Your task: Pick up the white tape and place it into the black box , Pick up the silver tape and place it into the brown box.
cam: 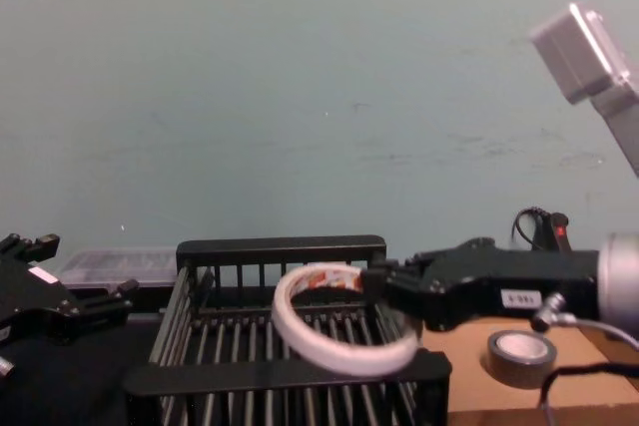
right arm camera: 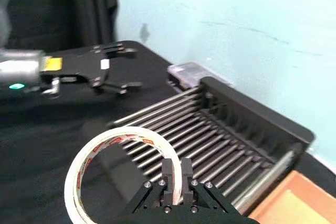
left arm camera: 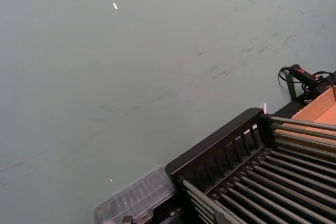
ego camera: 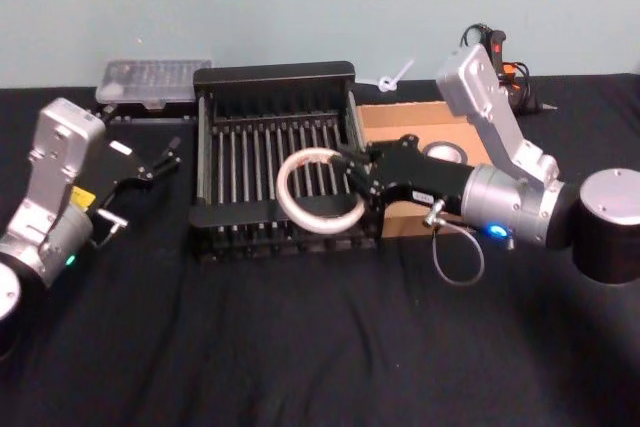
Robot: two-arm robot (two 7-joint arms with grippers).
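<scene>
Above the black box [ego camera: 274, 152], the right gripper [ego camera: 358, 175] grips the white tape [ego camera: 318, 191] by its rim, holding the ring over the slatted floor. Beside it, the silver tape [cam: 521, 355] lies in the brown box [ego camera: 400, 122]; the left gripper [ego camera: 165, 159] rests spread wide, left of the crate.

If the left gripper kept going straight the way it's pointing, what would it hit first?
Probably the clear plastic case: the left gripper, open, points at it, with bare table between. Depth is unclear; it could pass just above the case.

The right tool [ego camera: 352, 172] and its arm cover the left part of the brown box [ego camera: 400, 122] and part of the silver tape [ego camera: 447, 153]. The black box [cam: 280, 374] is cut off at the chest view's near edge.
</scene>
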